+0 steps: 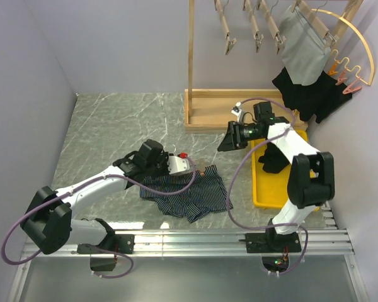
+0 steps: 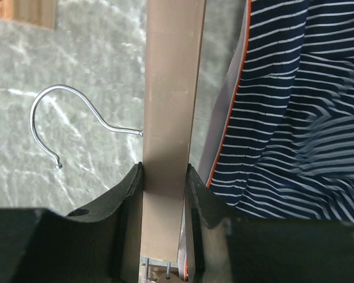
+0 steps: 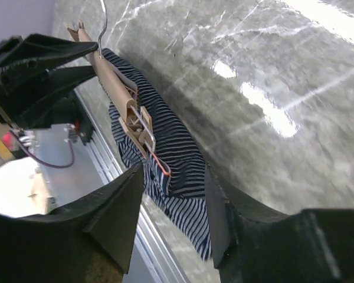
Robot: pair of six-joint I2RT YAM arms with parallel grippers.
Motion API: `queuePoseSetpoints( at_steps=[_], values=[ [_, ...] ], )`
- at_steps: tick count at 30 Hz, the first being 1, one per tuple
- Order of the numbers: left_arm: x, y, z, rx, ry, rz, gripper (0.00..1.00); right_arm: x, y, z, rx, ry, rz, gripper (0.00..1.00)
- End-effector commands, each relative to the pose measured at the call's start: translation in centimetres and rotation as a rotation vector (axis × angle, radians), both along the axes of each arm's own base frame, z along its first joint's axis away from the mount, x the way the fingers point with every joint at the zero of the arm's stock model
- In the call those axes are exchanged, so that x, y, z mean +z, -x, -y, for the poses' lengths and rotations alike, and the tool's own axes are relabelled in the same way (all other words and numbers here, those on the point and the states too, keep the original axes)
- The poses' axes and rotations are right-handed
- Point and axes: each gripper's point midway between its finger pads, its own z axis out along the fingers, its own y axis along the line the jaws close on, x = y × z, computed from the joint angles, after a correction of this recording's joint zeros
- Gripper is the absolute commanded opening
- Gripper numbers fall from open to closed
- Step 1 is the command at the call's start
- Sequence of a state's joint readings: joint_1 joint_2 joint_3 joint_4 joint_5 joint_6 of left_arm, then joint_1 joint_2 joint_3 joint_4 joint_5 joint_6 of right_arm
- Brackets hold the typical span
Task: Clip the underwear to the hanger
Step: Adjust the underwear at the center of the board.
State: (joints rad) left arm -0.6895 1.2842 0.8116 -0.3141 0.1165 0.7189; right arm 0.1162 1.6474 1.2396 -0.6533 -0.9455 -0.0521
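Hanger (image 2: 168, 106) in left jaws, seemingly atop underwear (image 2: 301, 118)

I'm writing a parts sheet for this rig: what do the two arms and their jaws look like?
The left arm and the right arm are built alike: smooth white links joined by bulky black joints, on black bases. A thin lilac-grey cable loops loosely along each one. The jaws are matte black, flat and wedge-shaped.
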Motion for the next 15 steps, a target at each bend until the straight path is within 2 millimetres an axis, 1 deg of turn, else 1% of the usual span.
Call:
queuePoseSetpoints(
  at_steps=[1, 2, 6, 7, 11, 13, 15],
  values=[
    [3.4, -3.3, 1.1, 0.047, 0.111, 0.210, 0.00, 0.2, -1.5, -2.4, 0.025, -0.094, 0.015, 0.52],
    [3.1, -3.3, 1.2, 0.040, 0.117, 0.219, 0.00, -0.3, -1.2, -3.4, 0.055, -0.111, -0.004, 0.49],
    [2.0, -3.1, 1.6, 0.028, 0.114, 0.189, 0.00, -1.0, -0.2, -5.1, 0.124, -0.114, -0.007, 0.45],
    [2.0, -3.1, 1.6, 0.023, 0.118, 0.192, 0.00, -1.4, 0.2, -5.1, 0.132, -0.111, -0.005, 0.45],
    [1.7, -3.1, 1.8, 0.023, 0.122, 0.180, 0.00, -1.5, 0.7, -5.6, 0.173, -0.119, 0.028, 0.45],
    [1.6, -3.2, 1.9, 0.022, 0.127, 0.169, 0.00, -1.8, 0.8, -5.6, 0.186, -0.115, 0.037, 0.43],
    [1.3, -3.0, 2.0, 0.018, 0.127, 0.161, 0.00, -1.7, 0.7, -5.7, 0.190, -0.114, 0.049, 0.40]
  ],
)
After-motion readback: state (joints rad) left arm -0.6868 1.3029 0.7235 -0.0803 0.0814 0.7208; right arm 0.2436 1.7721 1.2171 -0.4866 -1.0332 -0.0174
